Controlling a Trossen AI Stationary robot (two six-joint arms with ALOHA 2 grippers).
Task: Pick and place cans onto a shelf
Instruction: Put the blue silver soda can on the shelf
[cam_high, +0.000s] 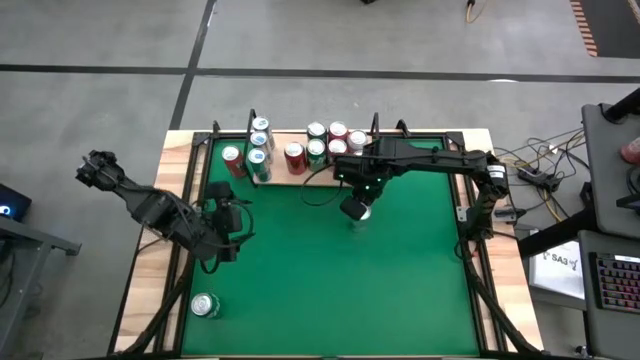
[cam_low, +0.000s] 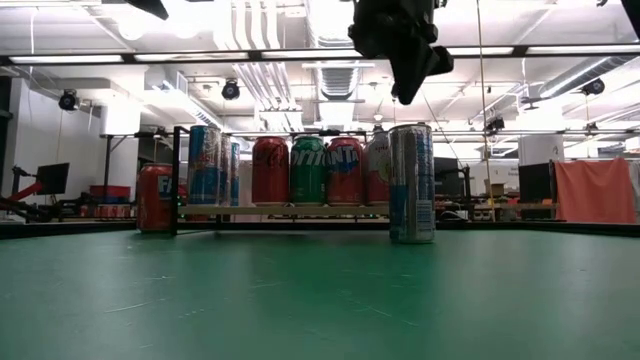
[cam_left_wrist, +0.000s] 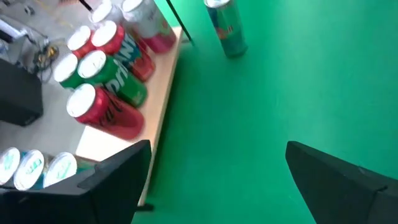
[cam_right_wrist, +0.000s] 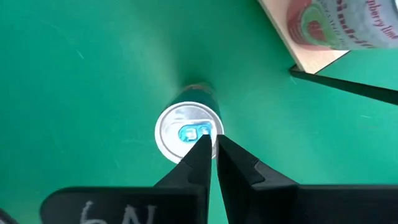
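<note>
Right gripper (cam_right_wrist: 211, 146) poised above tall silver-topped blue can (cam_right_wrist: 186, 132), fingers pressed together (must spread before descending); left gripper (cam_left_wrist: 217, 174) spread, moving.

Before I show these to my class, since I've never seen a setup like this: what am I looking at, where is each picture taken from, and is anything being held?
It is a robot with two dark arms at a green-topped table. One picture looks straight down from above, one looks level across the tabletop, and two come from cameras on the arms' wrists.

Along the far edge lies a light-wood shelf already carrying red, green and blue cans. A tall blue-and-silver can stands alone on the green in front of it, and one more can stands near the left front corner.

The right end effector hangs just above the lone can's top, its fingers shut together, holding nothing. The left end effector moves over the table's left side, open and empty.
</note>
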